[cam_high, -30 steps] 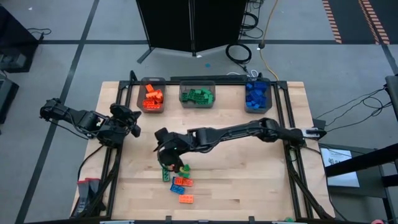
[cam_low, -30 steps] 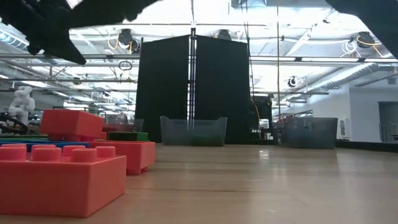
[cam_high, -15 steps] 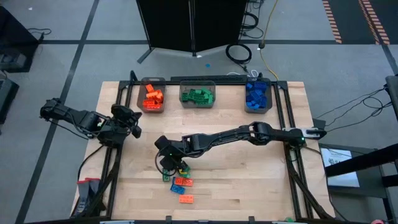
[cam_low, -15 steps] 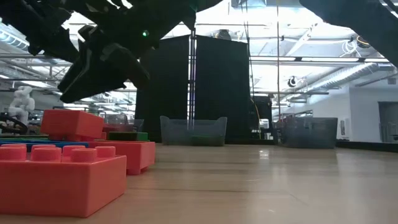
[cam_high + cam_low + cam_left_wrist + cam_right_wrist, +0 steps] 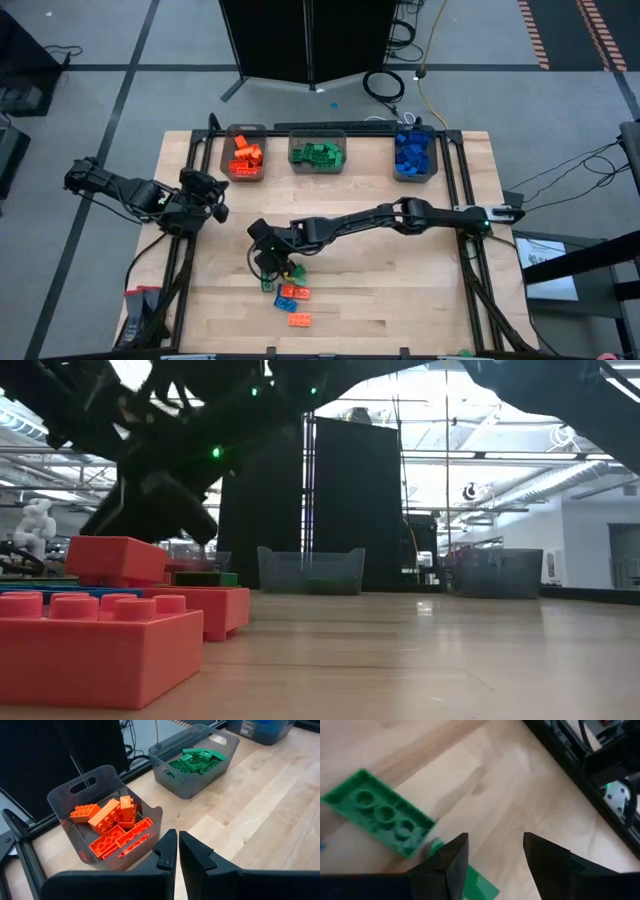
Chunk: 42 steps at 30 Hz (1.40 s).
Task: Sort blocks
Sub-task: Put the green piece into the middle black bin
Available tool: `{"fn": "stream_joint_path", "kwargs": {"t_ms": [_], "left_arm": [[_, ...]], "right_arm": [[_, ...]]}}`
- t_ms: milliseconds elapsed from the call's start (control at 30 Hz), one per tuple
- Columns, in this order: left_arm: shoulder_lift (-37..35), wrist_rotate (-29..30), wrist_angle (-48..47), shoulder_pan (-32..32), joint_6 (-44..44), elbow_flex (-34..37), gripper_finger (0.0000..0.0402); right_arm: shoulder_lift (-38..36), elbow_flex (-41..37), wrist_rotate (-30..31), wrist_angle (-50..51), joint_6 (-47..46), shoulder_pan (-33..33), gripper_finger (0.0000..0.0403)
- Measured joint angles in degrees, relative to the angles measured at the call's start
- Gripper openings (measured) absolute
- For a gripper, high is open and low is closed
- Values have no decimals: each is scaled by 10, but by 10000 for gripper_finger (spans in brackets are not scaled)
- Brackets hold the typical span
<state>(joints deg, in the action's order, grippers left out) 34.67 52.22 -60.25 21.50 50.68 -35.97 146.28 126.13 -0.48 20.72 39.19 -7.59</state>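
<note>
One right pincer [image 5: 266, 266] lower over blocks [image 5: 290, 296]

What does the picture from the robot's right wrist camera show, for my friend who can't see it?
The right gripper, fingers open, hovers just above a pale wooden table. An upside-down green plastic brick lies just past its fingertips, and another green piece peeks out between them. A black metal frame edges the table.
</note>
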Motion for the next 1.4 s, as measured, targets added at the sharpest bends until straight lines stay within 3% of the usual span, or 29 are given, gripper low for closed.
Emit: {"fn": "stream_joint_path", "kwargs": {"t_ms": [200,500,733,967,1100,1267,1400], "left_arm": [[1,0,0,0,0,0,23],[1,0,0,0,-1,0,23],[2,0,0,0,-1,0,23],[5,0,1,0,-1,0,23],[5,-1,1,0,-1,0,23],[5,-3,2,0,-1,0,23],[6,-12,2,0,-1,0,23]], "right_arm": [[7,1,9,29,-30,8,185],[-4,1,84,193,-76,32,185],[-28,-1,75,282,-132,53,185],[-130,0,32,320,-175,61,185],[-185,-1,21,428,-228,90,185],[-243,-71,-56,532,-270,143,185],[-320,-203,-56,493,-258,151,178]]}}
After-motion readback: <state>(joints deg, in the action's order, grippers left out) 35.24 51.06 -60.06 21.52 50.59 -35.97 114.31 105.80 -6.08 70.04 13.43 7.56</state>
